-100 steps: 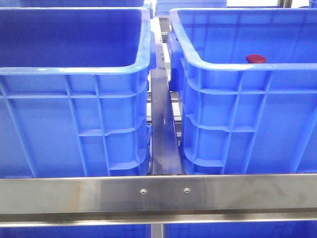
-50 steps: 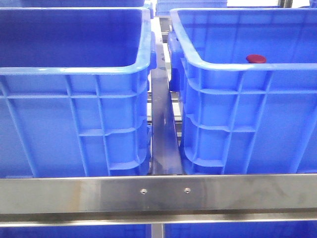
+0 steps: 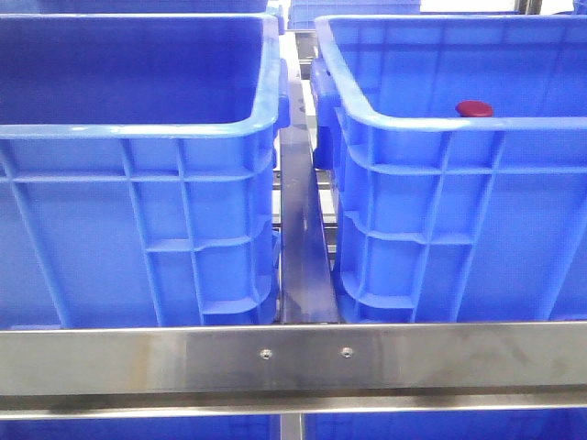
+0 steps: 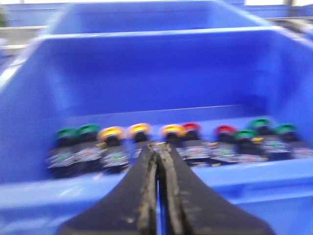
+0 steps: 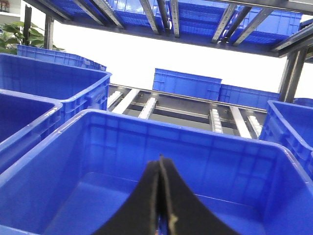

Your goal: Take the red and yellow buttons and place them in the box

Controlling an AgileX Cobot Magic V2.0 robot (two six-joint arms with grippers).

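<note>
In the left wrist view, a row of buttons stands along the floor of a blue crate (image 4: 146, 44). Yellow caps (image 4: 111, 133) (image 4: 139, 129) and red caps (image 4: 191, 127) (image 4: 225, 130) are mixed with green ones (image 4: 78, 132). My left gripper (image 4: 159, 147) is shut and empty, above the crate's near rim, in a blurred picture. My right gripper (image 5: 160, 159) is shut and empty over a bare blue box (image 5: 146, 129). In the front view, one dark red button (image 3: 473, 108) peeks over the right crate's rim (image 3: 440, 124). Neither gripper shows there.
The front view shows a second blue crate (image 3: 138, 128) on the left, a steel rail (image 3: 303, 238) between the two crates and a steel crossbar (image 3: 293, 357) in front. More blue crates (image 5: 29, 83) and roller tracks (image 5: 146, 105) surround the right gripper's box.
</note>
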